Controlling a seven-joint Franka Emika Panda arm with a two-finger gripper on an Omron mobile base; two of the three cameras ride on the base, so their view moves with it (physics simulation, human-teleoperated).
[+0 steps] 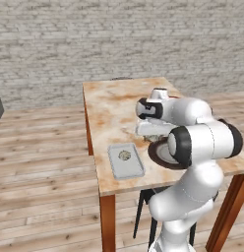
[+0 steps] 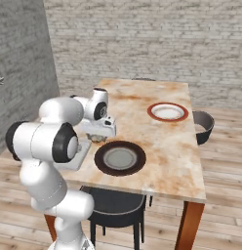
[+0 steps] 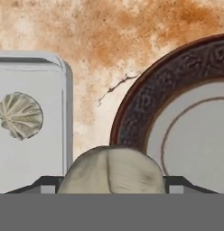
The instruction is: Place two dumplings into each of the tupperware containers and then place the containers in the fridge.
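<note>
On the left of the hand view we see the shallow light-grey translucent tupperware container (image 3: 37,135) lying flat on the marbled orange-beige worktop (image 3: 114,54), with one small pleated grey-beige dumpling (image 3: 20,115) already resting inside it. From the left base view the same tray (image 1: 125,160) sits near the worktop's front edge, the dumpling (image 1: 124,155) towards its far half.

Moving right, a second rounded grey-beige dumpling (image 3: 111,170) sits squarely between the tips of our claw (image 3: 111,180), which is closed on it from both sides. It hangs over the strip of bare worktop between the tray's right wall and the rim of the round dark brown plate (image 3: 186,117), so the tray lies just to the left of the claw and close by.

We judge the held dumpling to be light, soft and easily squashed; a hold across its broad middle, as now, seems right, with only gentle pressure. Its smooth skin could slip if the claw tilts.

Further right, in the right base view, the claw (image 2: 97,137) hovers low beside the dark plate (image 2: 120,157), and a round red-rimmed white plate (image 2: 167,112) lies well apart beyond it.
</note>
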